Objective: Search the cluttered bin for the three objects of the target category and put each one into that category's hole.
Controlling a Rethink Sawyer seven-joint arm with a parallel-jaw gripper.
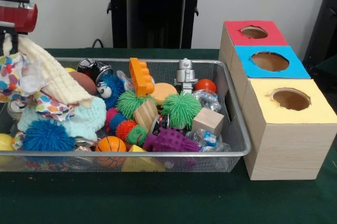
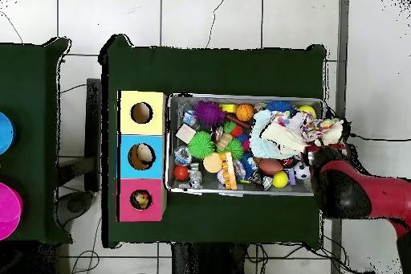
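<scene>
with the bench (image 1: 158,197) nearest us and cloths (image 1: 47,84) bunched at the bin's (image 1: 239,153) end beneath the arm (image 2: 353,190), we saw the pincer closed on them, so we judged lifting one cloth cleanly best.

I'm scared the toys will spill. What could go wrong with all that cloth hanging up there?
1. The bunch of cloths hangs from the arm at the bin's end, partly past the wire bin rim, so pieces might drop onto the table.
2. The cloths trail onto the blue spiky ball, so lifting could drag it out.
3. The bundle looks wider than the yellow box hole, so it may jam.
</scene>
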